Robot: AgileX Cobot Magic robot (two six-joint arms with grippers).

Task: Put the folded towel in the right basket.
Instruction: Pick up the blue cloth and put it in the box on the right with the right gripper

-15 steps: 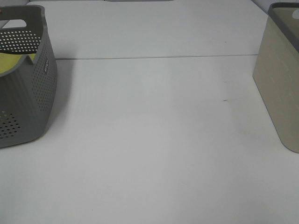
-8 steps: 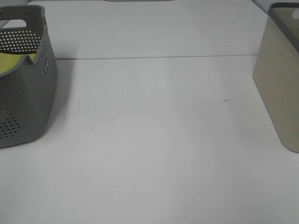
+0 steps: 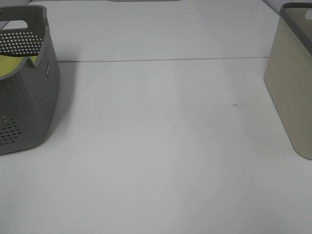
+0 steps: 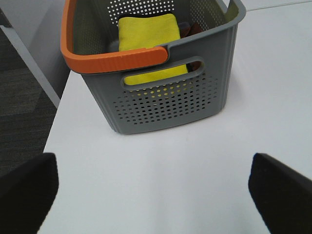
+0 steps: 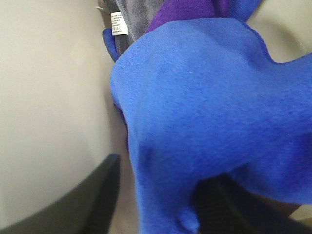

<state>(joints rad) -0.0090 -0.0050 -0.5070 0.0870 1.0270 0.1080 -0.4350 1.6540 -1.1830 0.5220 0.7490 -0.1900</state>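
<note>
Overhead view unchanged since last second. Blue fleece towel inside beige plastic right basket. Right hand grip: cannot tell. Left hand spread apart, empty. Judged: release pending.

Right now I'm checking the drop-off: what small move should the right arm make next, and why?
Probably open the right gripper and lift straight out: the blue towel already lies on other cloths inside the beige basket, though I cannot tell whether the gripper pinches it.
</note>
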